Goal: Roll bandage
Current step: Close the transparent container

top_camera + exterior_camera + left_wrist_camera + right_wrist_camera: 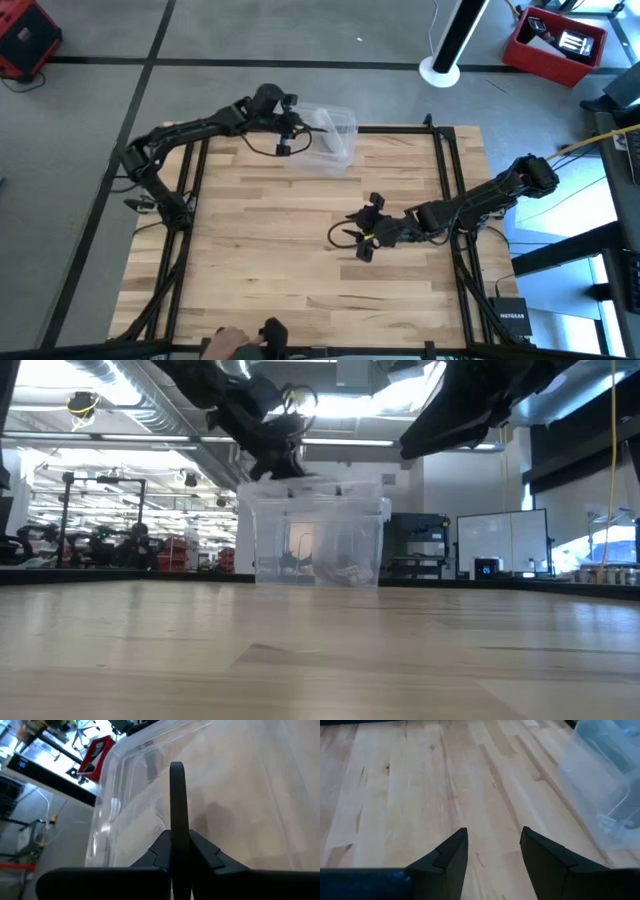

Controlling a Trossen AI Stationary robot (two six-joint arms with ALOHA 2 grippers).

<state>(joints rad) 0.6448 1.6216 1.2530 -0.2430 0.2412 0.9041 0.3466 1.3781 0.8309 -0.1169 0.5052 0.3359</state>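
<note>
The bandage does not show in any view. A clear plastic box [335, 135] with a lid stands at the table's far edge, and is also seen in the low view [320, 535]. My left gripper [300, 127] reaches over the box's left part, fingers shut together [177, 770], slanting down just over the lid [240, 780]. My right gripper [350, 232] hangs open above bare wood right of the table's middle, with nothing between its fingers [492, 832]. My left gripper's shut fingertips [283, 466] stand right at the lid's top near its left end. I cannot tell whether they touch the lid or hover just above it.
Something pale and crinkled lies inside the box [340, 570]. The wooden table top [280, 260] is bare around the right gripper. A person's hand [225, 345] shows at the table's near edge. A black frame runs along the table's sides [450, 180].
</note>
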